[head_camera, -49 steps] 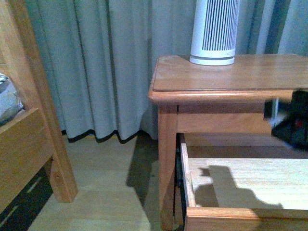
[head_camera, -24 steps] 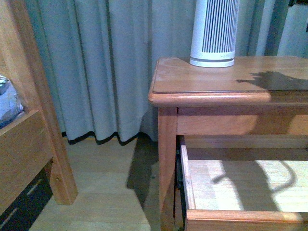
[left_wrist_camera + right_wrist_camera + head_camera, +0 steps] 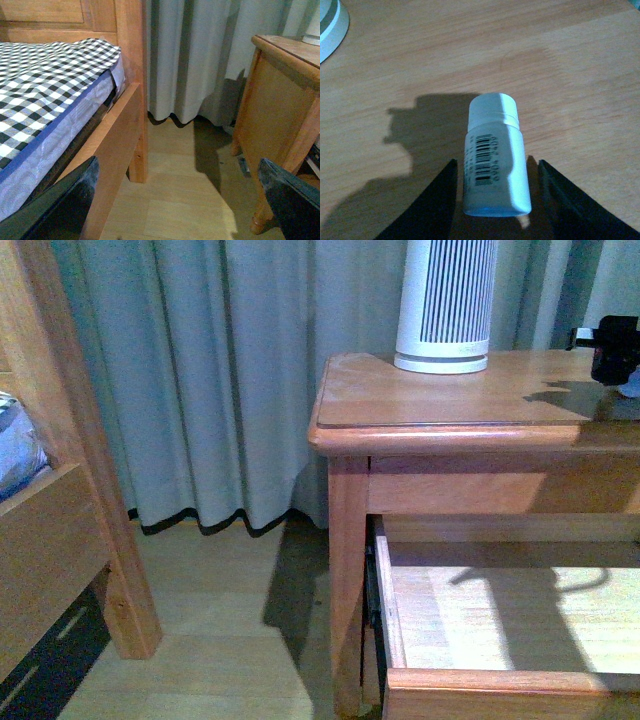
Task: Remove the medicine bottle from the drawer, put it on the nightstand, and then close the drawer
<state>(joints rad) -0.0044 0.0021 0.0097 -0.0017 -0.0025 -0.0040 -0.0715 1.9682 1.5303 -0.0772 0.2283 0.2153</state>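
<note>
The medicine bottle (image 3: 495, 165), white with a barcode label, sits on the nightstand (image 3: 430, 400) top, its cap pointing away from the wrist camera. My right gripper (image 3: 496, 165) is open around it, a narrow gap showing on each side. In the front view this gripper (image 3: 615, 350) appears as a dark shape over the top's far right edge. Below, the drawer (image 3: 510, 682) stands pulled out, its pale inside lit and bare where visible. My left gripper (image 3: 182, 210) hangs open over the floor between bed and nightstand (image 3: 280, 115), holding nothing.
A tall white ribbed cylinder (image 3: 446, 305) stands at the back of the nightstand top; its base (image 3: 330, 25) shows near the bottle. A wooden bed frame (image 3: 70, 490) with a checked mattress (image 3: 45, 85) is on the left. Grey curtains (image 3: 220, 380) hang behind.
My right gripper has gone from drawer height at the right edge up to the nightstand top. Its shadow has left the drawer's left part and now falls on the top.
</note>
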